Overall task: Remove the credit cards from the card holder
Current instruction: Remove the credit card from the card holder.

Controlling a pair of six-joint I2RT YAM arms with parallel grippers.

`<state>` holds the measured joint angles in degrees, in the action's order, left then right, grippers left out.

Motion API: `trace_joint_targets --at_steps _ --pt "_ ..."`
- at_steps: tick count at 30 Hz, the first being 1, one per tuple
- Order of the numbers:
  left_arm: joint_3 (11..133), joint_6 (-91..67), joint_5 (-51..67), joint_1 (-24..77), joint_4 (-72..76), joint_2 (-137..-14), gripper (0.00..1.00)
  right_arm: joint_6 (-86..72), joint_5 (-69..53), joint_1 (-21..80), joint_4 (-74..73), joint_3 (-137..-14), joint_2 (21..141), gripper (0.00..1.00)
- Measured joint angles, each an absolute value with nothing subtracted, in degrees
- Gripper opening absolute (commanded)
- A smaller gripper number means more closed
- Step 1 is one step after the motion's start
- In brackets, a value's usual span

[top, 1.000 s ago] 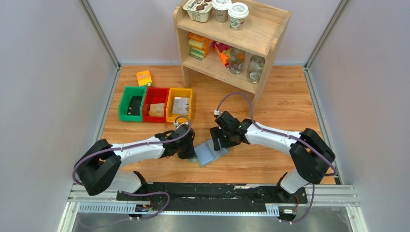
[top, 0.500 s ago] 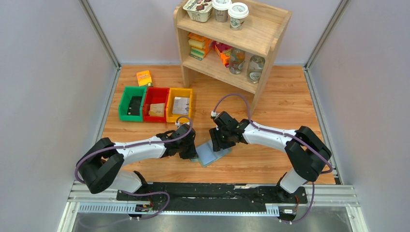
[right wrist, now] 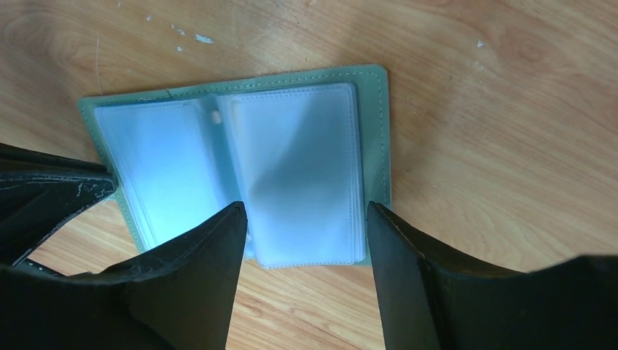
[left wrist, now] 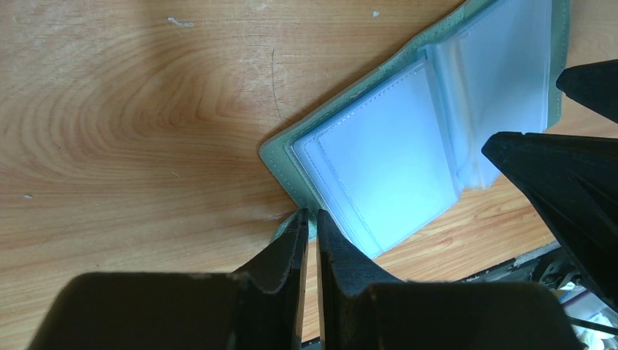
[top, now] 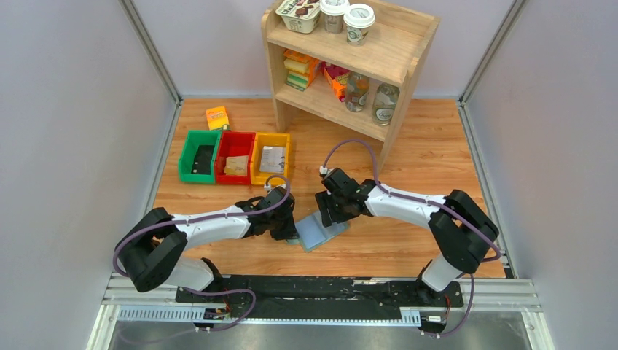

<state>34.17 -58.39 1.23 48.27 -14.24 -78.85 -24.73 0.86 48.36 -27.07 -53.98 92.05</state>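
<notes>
On the counter (top: 437, 168), near the front edge, the card holder (top: 318, 232) lies open flat between the two arms. The left hand (left wrist: 310, 222) is pinched nearly closed on just its thin green border. So I reckon it could slip free and skid once the right hand (right wrist: 306, 210), partly open and empty above it, starts pulling at the clear sleeves (right wrist: 302, 168).

Grey walls (top: 73, 109) enclose a wooden table (top: 437, 146) and shelf (top: 397, 55).

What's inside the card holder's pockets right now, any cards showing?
The card holder lies open, showing cloudy blue-grey plastic sleeves with no card print or edge visible. Whether cards sit inside the stacked sleeves cannot be told; the right gripper hides part of them.
</notes>
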Motion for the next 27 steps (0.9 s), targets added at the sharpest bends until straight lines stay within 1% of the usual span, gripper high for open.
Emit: trace_joint_targets --at_steps 4,7,10,14,18,21,27 --pt "34.17 -58.39 1.23 48.27 -14.22 -78.87 0.15 -24.49 0.8 48.36 -26.79 -54.08 92.99 0.62" --pt "34.17 -58.37 1.26 48.27 -14.15 -78.94 0.15 -24.01 -0.03 48.36 -26.61 -54.08 93.73 0.56" --pt "34.17 -58.37 1.43 48.27 -14.09 -79.0 0.15 -23.66 -0.12 48.29 -26.7 -54.08 93.78 0.53" --pt "34.17 -58.37 1.48 48.25 -14.02 -79.09 0.15 -23.46 -0.67 48.29 -27.07 -54.11 93.51 0.53" --pt "34.17 -58.35 1.63 48.25 -13.91 -79.2 0.15 -23.2 -2.11 48.51 -28.27 -54.76 91.74 0.56" --pt "34.2 -58.37 1.74 48.18 -13.87 -79.31 0.15 -22.83 -3.73 49.17 -29.28 -55.88 89.52 0.57" --pt "34.2 -58.41 2.37 48.16 -12.67 -79.81 0.14 -22.48 -8.78 51.53 -29.3 -57.89 87.0 0.53"
